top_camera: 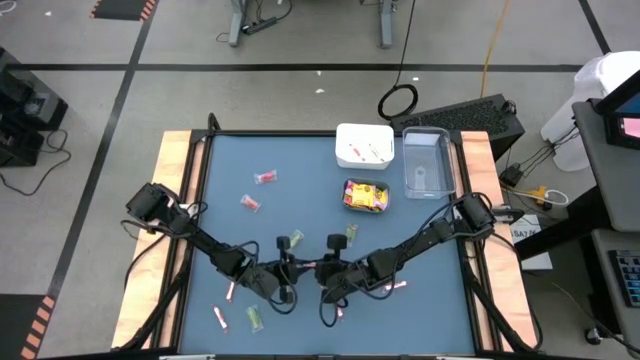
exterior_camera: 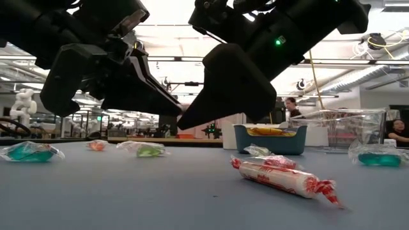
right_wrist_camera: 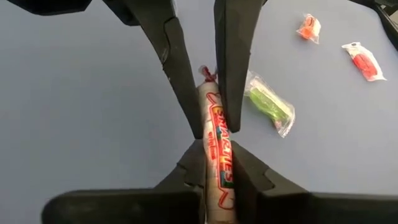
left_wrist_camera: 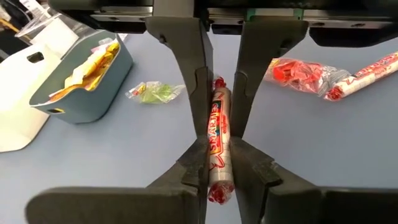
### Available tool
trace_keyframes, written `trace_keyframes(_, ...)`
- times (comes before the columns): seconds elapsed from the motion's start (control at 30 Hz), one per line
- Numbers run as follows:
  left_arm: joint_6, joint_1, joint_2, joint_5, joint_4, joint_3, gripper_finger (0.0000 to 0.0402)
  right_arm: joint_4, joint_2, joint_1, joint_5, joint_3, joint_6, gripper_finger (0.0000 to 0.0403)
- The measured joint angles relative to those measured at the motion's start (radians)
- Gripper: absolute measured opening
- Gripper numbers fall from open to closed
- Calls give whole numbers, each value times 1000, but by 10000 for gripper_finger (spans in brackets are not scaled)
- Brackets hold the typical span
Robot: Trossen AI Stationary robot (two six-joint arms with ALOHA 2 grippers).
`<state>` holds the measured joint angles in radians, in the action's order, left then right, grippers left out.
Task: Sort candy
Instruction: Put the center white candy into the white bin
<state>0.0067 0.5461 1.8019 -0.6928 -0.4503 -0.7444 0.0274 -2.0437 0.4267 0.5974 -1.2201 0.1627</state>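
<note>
Visible from overhead, one pink-white stick [left_wrist_camera: 219,143] inside both closed end effectors, left [left_wrist_camera: 219,124] and right [right_wrist_camera: 208,134].

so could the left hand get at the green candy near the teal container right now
Probably not as things stand: the left hand is already shut on a pink-white stick, so it is occupied. The path itself looks free, with bare table between it and the green candy lying beside the teal container.

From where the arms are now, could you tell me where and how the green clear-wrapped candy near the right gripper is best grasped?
Grip the green candy across its plump middle, not its thin twisted wrapper ends, coming straight down from above, since it lies flat on the table. Set the fingers across its narrow width. The right gripper is shut on a pink-white stick, so it must release that first.
</note>
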Motion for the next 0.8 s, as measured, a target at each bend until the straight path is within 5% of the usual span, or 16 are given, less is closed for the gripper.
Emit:
trace_keyframes(0.33,-27,49,-8,-77,-14,0,163,-45,11,2,-60,0,-1,56)
trace_keyframes(0.57,-100,148,-104,-92,47,0,225,-318,129,23,-184,1,166,34)
trace_keyframes(0.8,-333,212,-255,-99,330,-1,221,-484,271,107,-36,1,214,44)
